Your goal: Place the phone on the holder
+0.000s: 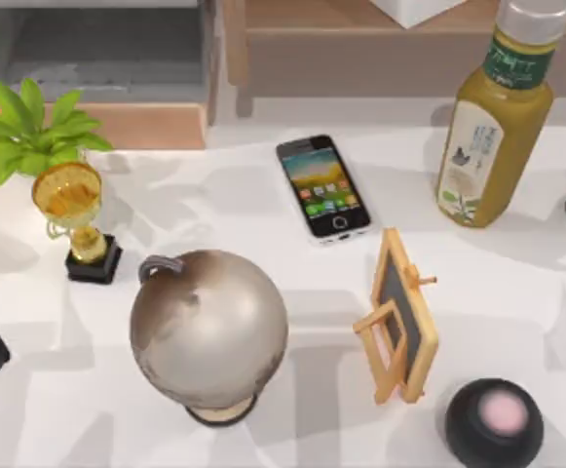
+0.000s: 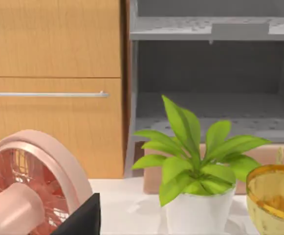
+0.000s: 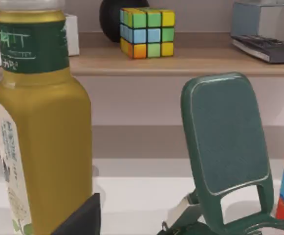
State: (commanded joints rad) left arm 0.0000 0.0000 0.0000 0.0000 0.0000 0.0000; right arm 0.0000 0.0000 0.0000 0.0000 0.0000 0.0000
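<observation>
Top view: phone (image 1: 323, 187) lies flat, screen up, on white bench (image 1: 263, 224), far centre, untouched. Green holder (image 3: 227, 147) stands upright beside tea bottle (image 3: 41, 127) in our right wrist view; at bench's right edge from above, well apart from phone. Globe (image 1: 209, 327) near centre, small easel (image 1: 399, 317) to its right, trophy (image 1: 73, 210) and plant (image 1: 34, 132) left. Whether our claws are open or closed, we cannot tell.

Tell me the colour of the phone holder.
Dark green; the holder shows best in the right wrist view.
</observation>
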